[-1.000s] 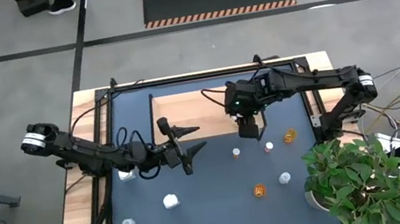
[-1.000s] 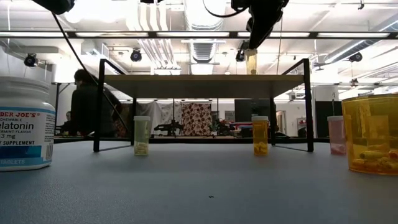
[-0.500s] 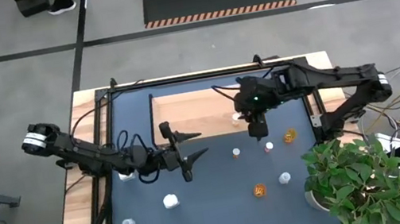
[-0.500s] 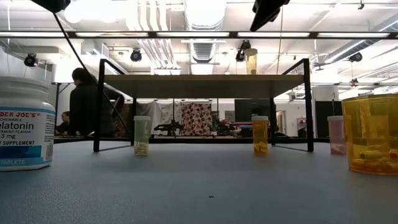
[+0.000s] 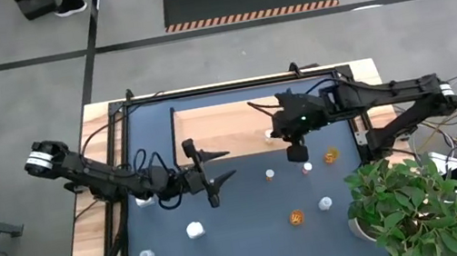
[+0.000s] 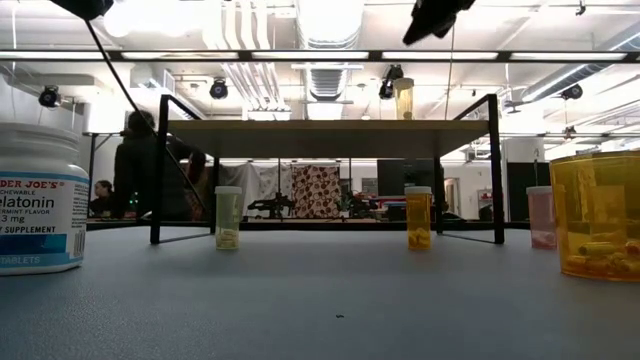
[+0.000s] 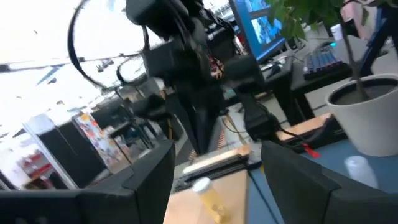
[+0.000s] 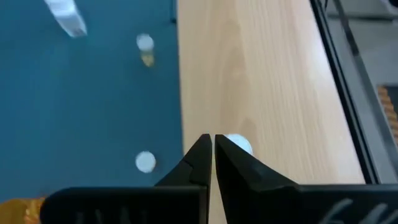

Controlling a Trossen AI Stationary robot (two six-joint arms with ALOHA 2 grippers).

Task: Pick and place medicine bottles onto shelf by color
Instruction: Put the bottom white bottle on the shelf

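Observation:
The shelf (image 5: 227,121) is a light-wood board in a black frame at the table's far side. One amber bottle with a pale cap (image 5: 269,135) stands on it, also in the low view (image 6: 404,98) and right wrist view (image 8: 239,144). My right gripper (image 5: 296,151) hangs shut and empty above the shelf's near edge, just beside that bottle (image 8: 208,147). My left gripper (image 5: 230,162) hovers open over the table left of centre, its fingers apart (image 7: 217,180). Loose bottles stand on the blue tabletop: pale-capped ones (image 5: 269,175) (image 5: 308,168), orange ones (image 5: 331,156) (image 5: 297,218), white ones (image 5: 194,230) (image 5: 324,204).
A green potted plant (image 5: 406,205) fills the near right corner. A large white melatonin bottle (image 6: 36,198) and a big orange bottle (image 6: 600,214) stand close to the low camera. A person (image 6: 140,175) is in the room behind the table.
My right gripper has risen from just above the bottle on the shelf, drifted a little toward the table's right edge and shut its fingers on nothing. The bottle stays upright on the shelf.

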